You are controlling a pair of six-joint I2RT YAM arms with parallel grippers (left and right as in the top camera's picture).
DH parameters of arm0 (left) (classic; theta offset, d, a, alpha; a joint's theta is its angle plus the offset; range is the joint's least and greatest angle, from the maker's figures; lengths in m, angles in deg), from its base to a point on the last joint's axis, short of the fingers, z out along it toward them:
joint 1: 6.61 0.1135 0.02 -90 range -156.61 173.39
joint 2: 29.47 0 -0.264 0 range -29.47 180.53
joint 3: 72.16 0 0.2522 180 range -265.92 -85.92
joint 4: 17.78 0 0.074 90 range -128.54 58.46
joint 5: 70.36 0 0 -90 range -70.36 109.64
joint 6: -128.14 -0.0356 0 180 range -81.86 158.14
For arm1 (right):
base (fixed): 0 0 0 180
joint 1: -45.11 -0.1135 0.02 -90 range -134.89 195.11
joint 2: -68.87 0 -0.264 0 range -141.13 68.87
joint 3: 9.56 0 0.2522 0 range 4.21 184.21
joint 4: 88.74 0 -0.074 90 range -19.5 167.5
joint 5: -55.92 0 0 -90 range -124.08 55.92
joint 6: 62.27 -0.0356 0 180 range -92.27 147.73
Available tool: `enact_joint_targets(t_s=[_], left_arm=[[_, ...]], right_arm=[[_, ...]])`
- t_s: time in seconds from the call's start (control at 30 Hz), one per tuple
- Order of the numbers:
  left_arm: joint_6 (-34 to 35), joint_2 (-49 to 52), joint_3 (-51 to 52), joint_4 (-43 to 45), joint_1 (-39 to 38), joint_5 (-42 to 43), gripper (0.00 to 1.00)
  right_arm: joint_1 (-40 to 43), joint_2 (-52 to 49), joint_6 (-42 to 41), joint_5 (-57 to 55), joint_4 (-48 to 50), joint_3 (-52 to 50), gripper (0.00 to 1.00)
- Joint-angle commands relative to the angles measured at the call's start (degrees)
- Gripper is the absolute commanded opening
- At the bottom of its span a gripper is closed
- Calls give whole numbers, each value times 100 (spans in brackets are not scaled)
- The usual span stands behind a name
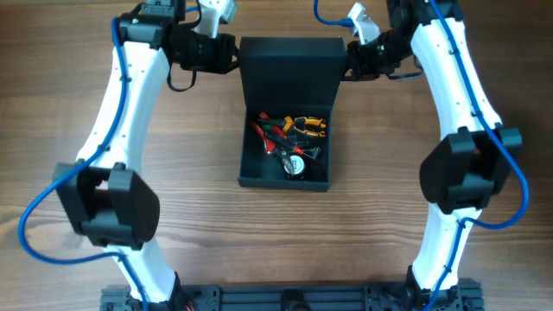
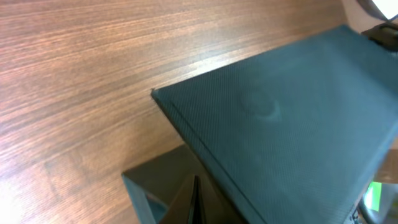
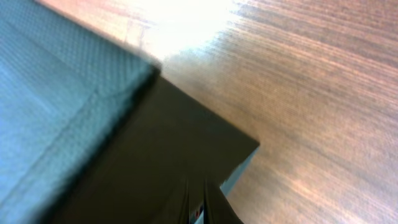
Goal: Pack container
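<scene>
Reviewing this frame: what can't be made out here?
- Overhead: the left tool and right tool are too small to tell whether they are open or shut.
- Both wrist views: the lid fills part of them, hiding any grip.
- Overhead: the items in the container are tangled and hard to count.
- Right wrist view: blurred.

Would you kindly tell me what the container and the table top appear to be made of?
The container looks like rigid board wrapped in matte, teal-grey textured paper or cloth. Its lid shows a fine woven-looking grain and crisp, flat edges. The table looks like brown wood or a wood-pattern laminate, with long grain lines and a soft sheen under the light. Which of the two it is cannot be told.
</scene>
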Motion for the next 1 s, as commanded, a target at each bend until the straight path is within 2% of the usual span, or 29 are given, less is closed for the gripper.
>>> enact_joint_targets(t_s=[0.0,0.53,0.77,0.97], left_arm=[[-96,-424,13,-201,-92,-24,4],[-96,-1014,13,-1467,-92,-28,4],[-94,-1440,13,-1810,-92,-431,4],[-92,-1602,15,-1528,-92,-1401,4]], right_arm=[[-46,505,269,-166,-173,85,10],[-46,1423,708,-354,-1388,85,12],[-46,1429,693,-428,-1375,83,11],[-46,1429,-413,-1902,-417,83,11]])
